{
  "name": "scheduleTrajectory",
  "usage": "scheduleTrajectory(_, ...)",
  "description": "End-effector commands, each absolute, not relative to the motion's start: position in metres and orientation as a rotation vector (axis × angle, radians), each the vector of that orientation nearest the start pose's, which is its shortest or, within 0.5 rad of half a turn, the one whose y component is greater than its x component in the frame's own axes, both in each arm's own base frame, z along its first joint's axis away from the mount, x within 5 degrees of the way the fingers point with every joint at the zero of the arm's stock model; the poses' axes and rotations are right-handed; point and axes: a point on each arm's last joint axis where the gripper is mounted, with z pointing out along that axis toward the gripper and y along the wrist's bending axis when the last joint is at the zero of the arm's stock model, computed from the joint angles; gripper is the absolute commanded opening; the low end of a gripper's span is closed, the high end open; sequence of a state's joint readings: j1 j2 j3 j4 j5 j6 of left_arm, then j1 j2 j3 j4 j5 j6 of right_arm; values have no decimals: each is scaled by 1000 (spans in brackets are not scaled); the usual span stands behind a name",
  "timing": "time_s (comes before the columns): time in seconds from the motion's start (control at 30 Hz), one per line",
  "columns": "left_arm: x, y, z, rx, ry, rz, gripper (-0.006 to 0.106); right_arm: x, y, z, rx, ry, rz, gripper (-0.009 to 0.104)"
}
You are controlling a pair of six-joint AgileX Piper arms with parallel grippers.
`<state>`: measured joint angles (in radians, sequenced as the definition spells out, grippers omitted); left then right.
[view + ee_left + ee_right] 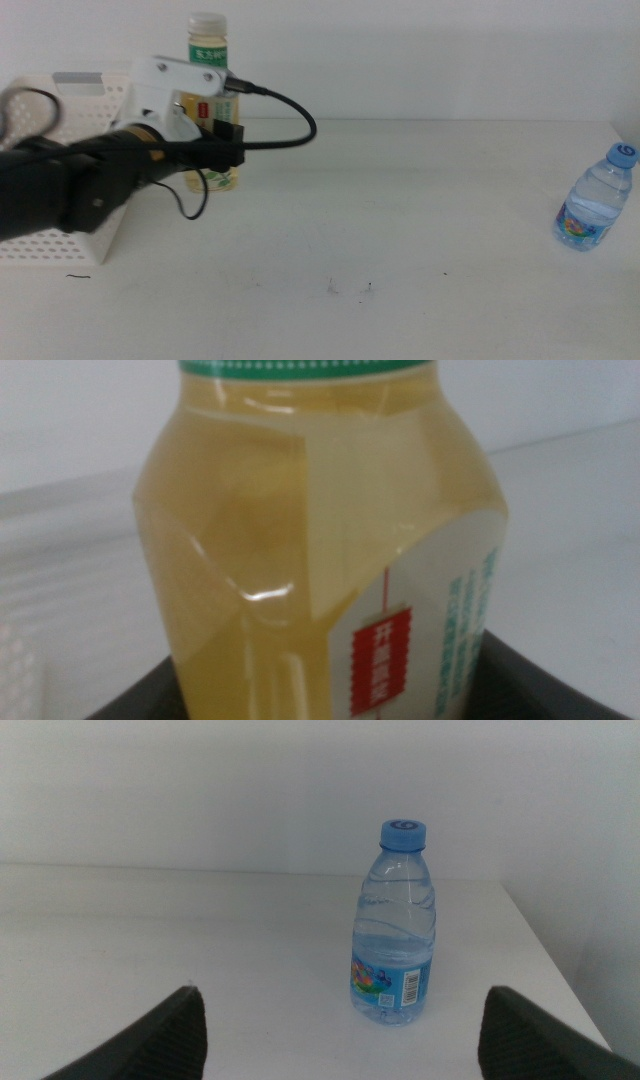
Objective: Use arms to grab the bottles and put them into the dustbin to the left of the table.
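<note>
Yellow tea bottle [320, 550], red label tag, between left gripper [320, 695] jaws.

A bare lab-style test station is showing here: a plain white tabletop [400, 230] standing against a blank white wall [420, 50].

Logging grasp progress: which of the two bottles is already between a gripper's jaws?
The yellow tea bottle with the white cap, beside the white perforated basket, sits between the left gripper jaws. The clear blue-capped water bottle stands apart, untouched.

Plain white wall [420, 50] behind
</note>
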<state>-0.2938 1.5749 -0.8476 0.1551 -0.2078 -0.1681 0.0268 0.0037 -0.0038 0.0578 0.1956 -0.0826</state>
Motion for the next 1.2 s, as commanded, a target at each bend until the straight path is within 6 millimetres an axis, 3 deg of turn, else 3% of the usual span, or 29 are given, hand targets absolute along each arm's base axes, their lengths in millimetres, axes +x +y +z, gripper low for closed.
scheduleTrajectory(0.0, 306, -101, 272, 290, 1917, -254, 18, 56, 2, 196, -52, 1668, -2, 83)
scheduleTrajectory(0.27, 256, -92, 317, 259, 1971, -264, 18, 56, 2, 196, -52, 1668, -2, 83)
scheduleTrajectory(0.5, 230, -85, 336, 198, 2058, -305, 18, 56, 2, 196, -52, 1668, -2, 83)
scheduleTrajectory(0.67, 222, -86, 358, 294, 2136, -288, 18, 56, 2, 196, -52, 1668, -2, 83)
scheduleTrajectory(0.93, 215, -88, 396, 427, 2124, -294, 18, 56, 2, 196, -52, 1668, -2, 83)
scheduleTrajectory(1.17, 217, -78, 425, 477, 2120, -214, 18, 56, 2, 196, -52, 1668, -2, 83)
